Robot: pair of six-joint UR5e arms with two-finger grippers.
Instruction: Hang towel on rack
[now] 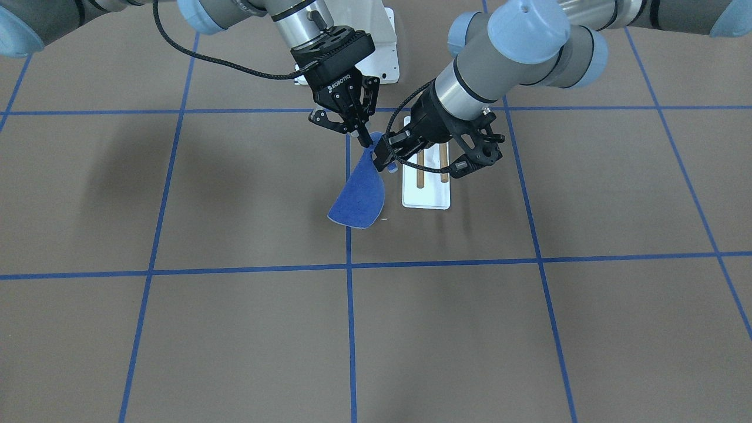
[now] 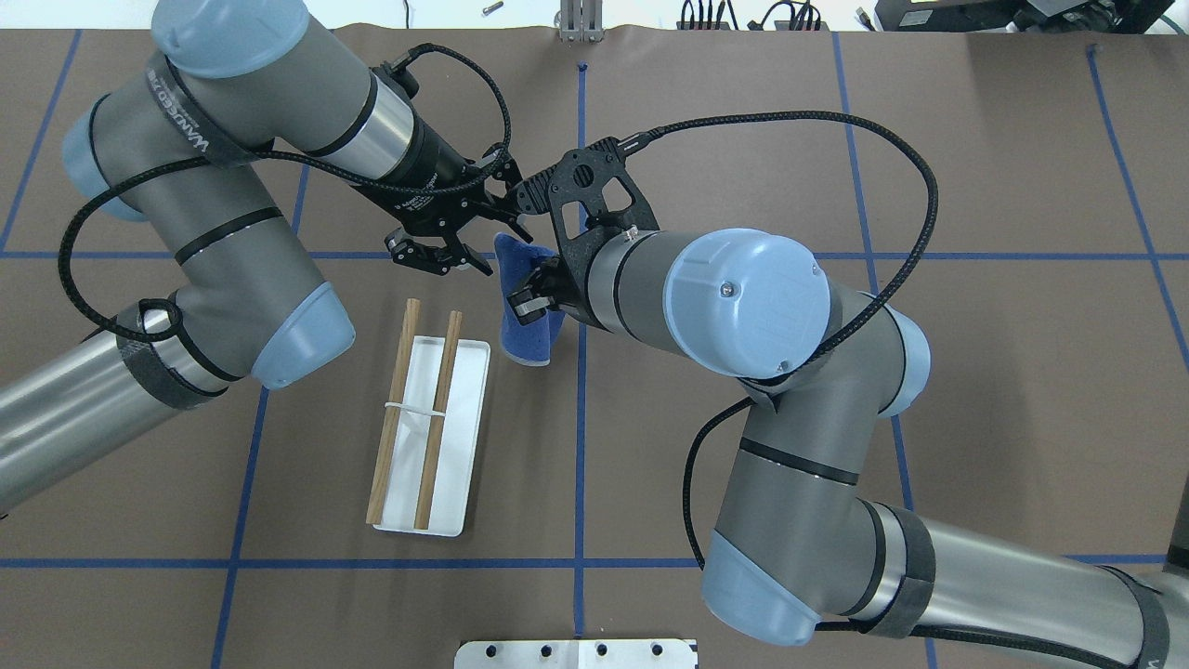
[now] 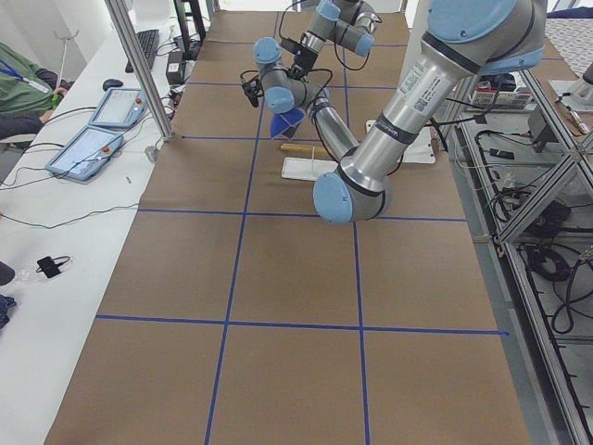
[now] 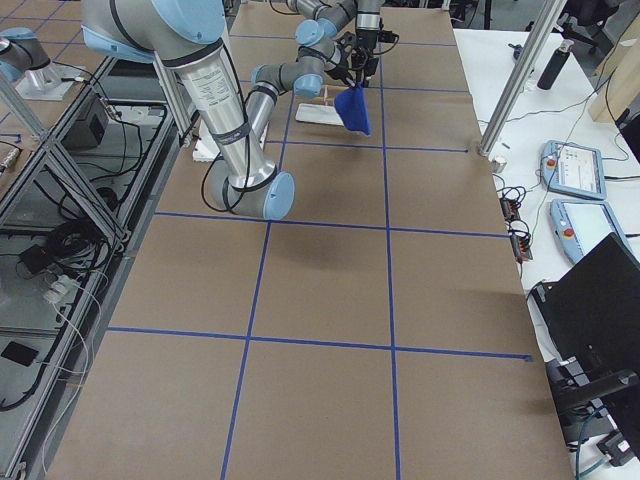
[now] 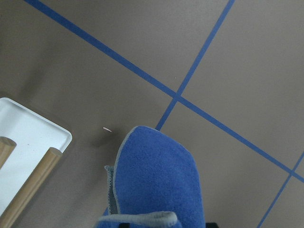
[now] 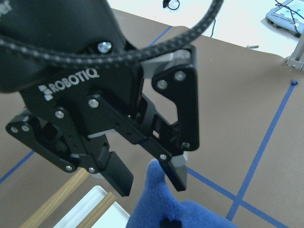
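The royal-blue towel [image 1: 359, 197] hangs in the air beside the rack, its lower edge near the table. My right gripper [image 1: 364, 140] points down and is shut on the towel's top edge; it also shows in the overhead view [image 2: 525, 302]. My left gripper [image 6: 145, 175] is open, and the towel's upper corner [image 6: 154, 171] lies between its fingers. It points mostly down over the rack's far end [image 1: 385, 155]. The rack [image 2: 464, 400] has a white base and two brown rods [image 2: 437, 418], and stands bare on the table. The left wrist view shows the towel [image 5: 156, 175] hanging beside the rack's base [image 5: 23, 137].
The white bolted robot pedestal [image 1: 385, 53] stands behind the grippers. Blue tape lines [image 1: 350, 329] cross the brown table. Operator tablets [image 3: 88, 148] lie on a side bench beyond the table edge.
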